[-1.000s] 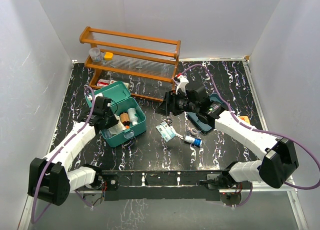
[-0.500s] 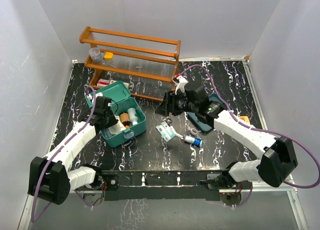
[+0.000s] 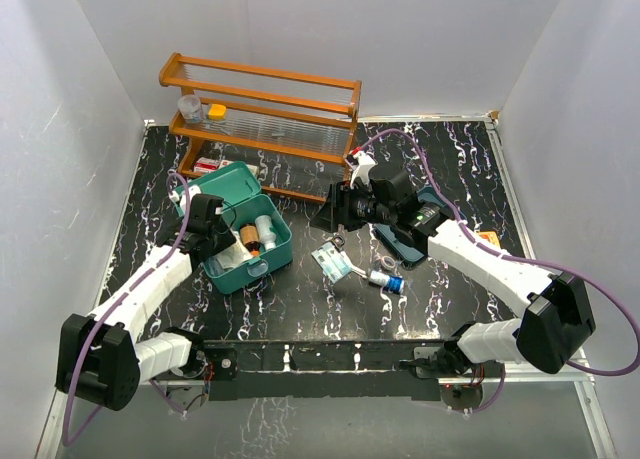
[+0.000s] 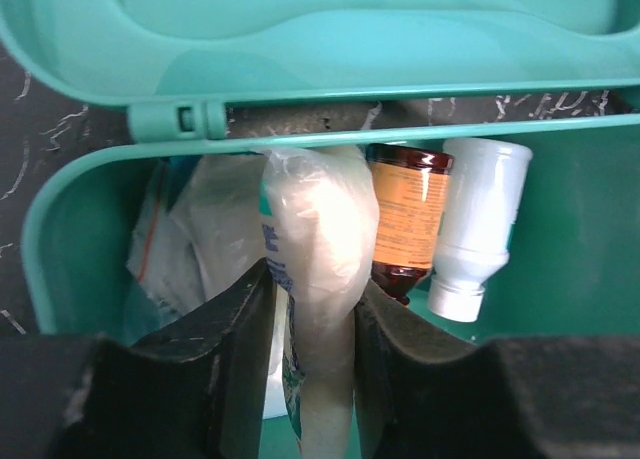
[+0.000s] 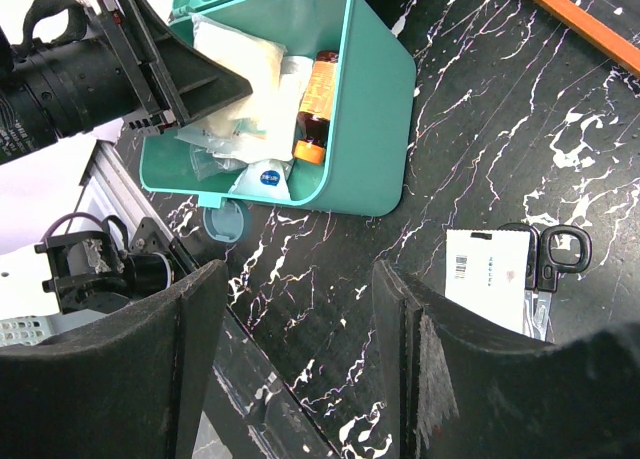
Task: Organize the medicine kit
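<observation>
The teal-green medicine kit [image 3: 283,241] stands open at the left, lid [image 3: 228,179] tipped back. It holds a brown bottle with an orange label [image 4: 405,219], a white bottle [image 4: 478,224] and plastic packets. My left gripper [image 3: 220,245] is over the kit's left end, shut on a white plastic packet [image 4: 320,219] that hangs into the box; the right wrist view shows the same packet [image 5: 240,54]. My right gripper [image 3: 330,214] is open and empty, above the table right of the kit [image 5: 370,109].
A wooden rack [image 3: 262,109] with two small cups stands at the back. A white sachet [image 5: 485,269], scissors [image 5: 555,249] and a small blue-capped bottle [image 3: 385,278] lie right of the kit. A darker teal tray [image 3: 405,241] lies under my right arm.
My left gripper has edged slightly left with the packet still in it. The right arm has barely moved.
</observation>
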### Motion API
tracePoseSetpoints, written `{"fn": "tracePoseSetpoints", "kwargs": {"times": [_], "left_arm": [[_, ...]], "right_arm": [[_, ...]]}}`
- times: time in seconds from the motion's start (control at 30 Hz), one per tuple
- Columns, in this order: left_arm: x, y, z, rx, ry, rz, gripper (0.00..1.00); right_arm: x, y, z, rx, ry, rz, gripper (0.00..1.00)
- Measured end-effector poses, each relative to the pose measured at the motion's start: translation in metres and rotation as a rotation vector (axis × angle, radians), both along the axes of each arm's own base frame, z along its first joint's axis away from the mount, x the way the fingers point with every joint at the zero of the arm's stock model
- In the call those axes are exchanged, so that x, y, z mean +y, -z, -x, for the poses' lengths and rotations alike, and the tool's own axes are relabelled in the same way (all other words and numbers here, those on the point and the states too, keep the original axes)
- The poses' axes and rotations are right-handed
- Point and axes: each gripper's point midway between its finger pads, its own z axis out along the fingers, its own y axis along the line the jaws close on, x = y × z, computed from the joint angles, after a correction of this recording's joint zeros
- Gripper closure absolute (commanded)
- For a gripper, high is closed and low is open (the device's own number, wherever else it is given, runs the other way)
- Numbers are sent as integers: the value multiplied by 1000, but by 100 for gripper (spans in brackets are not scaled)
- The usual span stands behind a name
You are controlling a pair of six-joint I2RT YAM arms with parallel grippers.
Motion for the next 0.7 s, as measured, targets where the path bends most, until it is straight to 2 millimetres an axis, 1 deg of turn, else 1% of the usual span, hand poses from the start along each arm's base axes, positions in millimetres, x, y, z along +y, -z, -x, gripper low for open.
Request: {"fn": "tracePoseSetpoints", "kwargs": {"times": [0.1,0.2,0.27,0.4,0.5,0.57,0.7], "left_arm": [[7,0,4,17,-29,-24,52],[12,-8,5,23,-53,-48,48],[16,-18,3,17,-64,-63,47],[18,-42,1,-25,-67,-70,48],[19,-54,2,-45,-59,-68,55],[17,-56,2,-48,-42,-66,59],[4,-51,2,-26,20,-28,59]], "right_arm": [[0,1,0,1,0,0,42],[-1,3,1,3,0,3,42],[-1,4,1,5,-1,4,42],[0,3,0,0,-1,2,42],[0,3,0,-2,0,0,42],[0,3,0,-2,0,0,42],[0,2,0,-5,0,-3,42]]}}
